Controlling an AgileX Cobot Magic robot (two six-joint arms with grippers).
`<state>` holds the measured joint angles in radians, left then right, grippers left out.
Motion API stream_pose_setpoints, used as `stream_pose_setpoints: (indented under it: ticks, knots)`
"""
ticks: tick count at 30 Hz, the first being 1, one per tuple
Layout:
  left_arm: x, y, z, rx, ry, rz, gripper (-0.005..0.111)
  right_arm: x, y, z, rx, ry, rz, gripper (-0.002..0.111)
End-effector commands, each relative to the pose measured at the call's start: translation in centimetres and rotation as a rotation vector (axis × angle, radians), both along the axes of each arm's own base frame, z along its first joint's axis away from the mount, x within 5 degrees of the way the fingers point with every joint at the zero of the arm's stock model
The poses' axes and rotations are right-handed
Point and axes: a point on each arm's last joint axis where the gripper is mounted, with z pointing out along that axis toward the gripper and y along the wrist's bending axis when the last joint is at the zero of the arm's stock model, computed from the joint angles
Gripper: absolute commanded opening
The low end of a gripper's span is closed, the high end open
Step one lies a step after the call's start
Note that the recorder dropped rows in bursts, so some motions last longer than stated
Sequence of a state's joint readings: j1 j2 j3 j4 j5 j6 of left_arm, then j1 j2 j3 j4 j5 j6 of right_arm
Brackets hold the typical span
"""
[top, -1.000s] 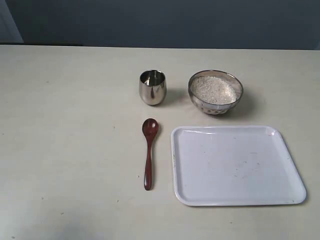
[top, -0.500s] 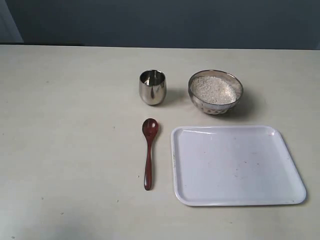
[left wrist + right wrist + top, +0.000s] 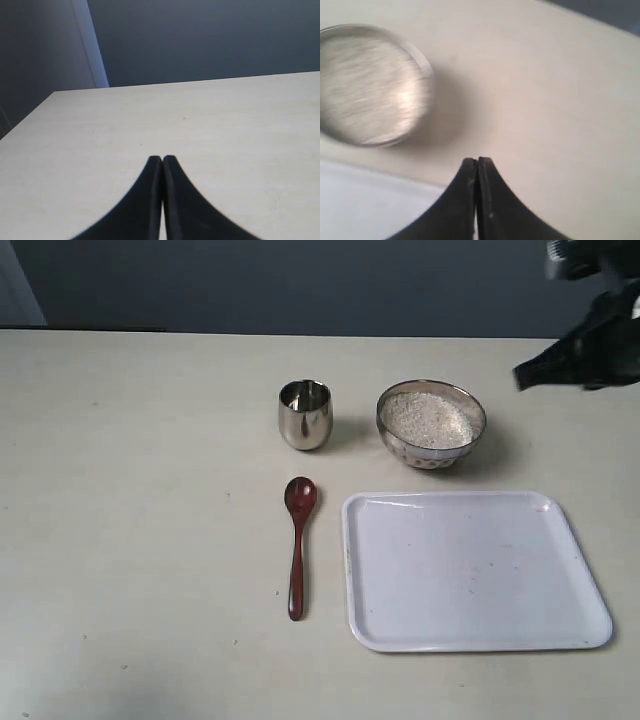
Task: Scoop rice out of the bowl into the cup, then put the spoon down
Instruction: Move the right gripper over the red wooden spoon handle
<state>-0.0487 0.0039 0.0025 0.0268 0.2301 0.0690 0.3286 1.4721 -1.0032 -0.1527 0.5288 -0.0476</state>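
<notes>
Pale cream surface [image 3: 140,540], four things sitting on it. At the back, the steel cup [image 3: 304,414] stands upright, with the wider bowl [image 3: 431,425] near it on the right. In front of the cup lies the wooden spoon [image 3: 297,545], scoop end toward it. Just beside the spoon is a white tray [image 3: 475,570].

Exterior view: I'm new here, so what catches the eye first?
The steel bowl of white rice, back right of centre, with the small steel cup to its left. Then the large white tray in front, the dark wooden spoon lying left of it, and the black right gripper at upper right.
</notes>
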Motion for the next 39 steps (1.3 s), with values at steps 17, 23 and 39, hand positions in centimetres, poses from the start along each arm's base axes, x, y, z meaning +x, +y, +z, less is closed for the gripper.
stream_pose_setpoints:
  ticks: [17, 23, 39]
  knots:
    - [0.0, 0.0, 0.2, -0.002, -0.019, -0.004, 0.0, -9.4, 20.2, -6.6, 0.144, 0.361, 0.129, -0.001]
    - [0.0, 0.0, 0.2, -0.002, -0.019, -0.004, 0.0, -10.3, 21.8, -7.8, 0.167, 0.368, 0.167, 0.008]
    - [0.0, 0.0, 0.2, -0.002, -0.019, -0.004, 0.0, -10.1, 22.8, -7.8, 0.276, 0.34, 0.191, 0.003]
